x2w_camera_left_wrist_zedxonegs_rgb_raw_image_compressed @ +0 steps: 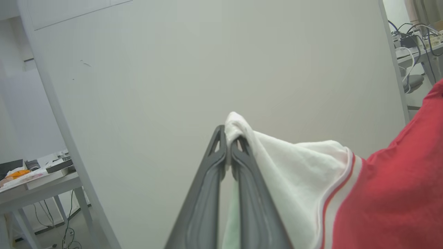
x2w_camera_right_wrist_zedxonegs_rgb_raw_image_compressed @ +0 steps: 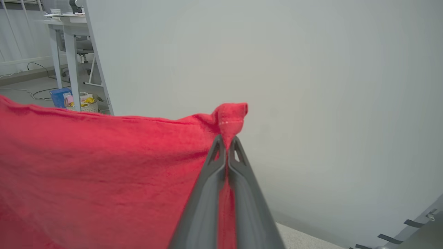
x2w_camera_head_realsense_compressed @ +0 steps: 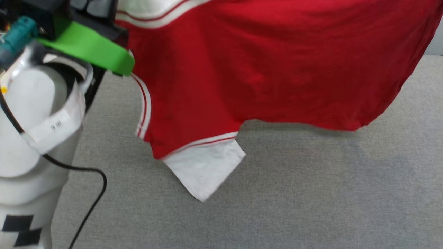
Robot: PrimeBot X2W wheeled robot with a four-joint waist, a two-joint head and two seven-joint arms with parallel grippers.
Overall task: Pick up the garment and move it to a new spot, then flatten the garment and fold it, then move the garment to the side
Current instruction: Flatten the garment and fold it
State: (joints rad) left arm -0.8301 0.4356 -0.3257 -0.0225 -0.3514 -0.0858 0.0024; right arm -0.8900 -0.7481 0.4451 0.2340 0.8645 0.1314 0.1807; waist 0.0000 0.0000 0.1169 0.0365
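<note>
Grey, felt-like work surface (x2w_camera_head_realsense_compressed: 311, 193) stretches across the lower part of the head view, and a plain pale wall panel (x2w_camera_left_wrist_zedxonegs_rgb_raw_image_compressed: 207, 62) sits behind both wrist views. The garment (x2w_camera_head_realsense_compressed: 277, 62) hangs in the air above the surface, its red body spread wide across the top of the head view. One white sleeve (x2w_camera_head_realsense_compressed: 204, 169) with red-and-white trim dangles lowest, and you cannot tell whether its tip touches the surface. Your left gripper (x2w_camera_left_wrist_zedxonegs_rgb_raw_image_compressed: 228, 145) has its fingers pressed together, pinching a fold of white sleeve fabric at the tips. Your right gripper (x2w_camera_right_wrist_zedxonegs_rgb_raw_image_compressed: 226, 143) is likewise clamped tight on a small red corner of the cloth, which pokes up past the fingertips. Your pale left forearm (x2w_camera_head_realsense_compressed: 31, 114), with a black cable (x2w_camera_head_realsense_compressed: 93, 193) trailing from it, fills the left edge of the head view. This looks like the carrying step, with the shirt lifted and stretched between both arms on its way to a new spot. The next move probably calls for lowering both grips evenly, keeping the cloth taut, so the dangling sleeve does not tuck under the body as it lands.
</note>
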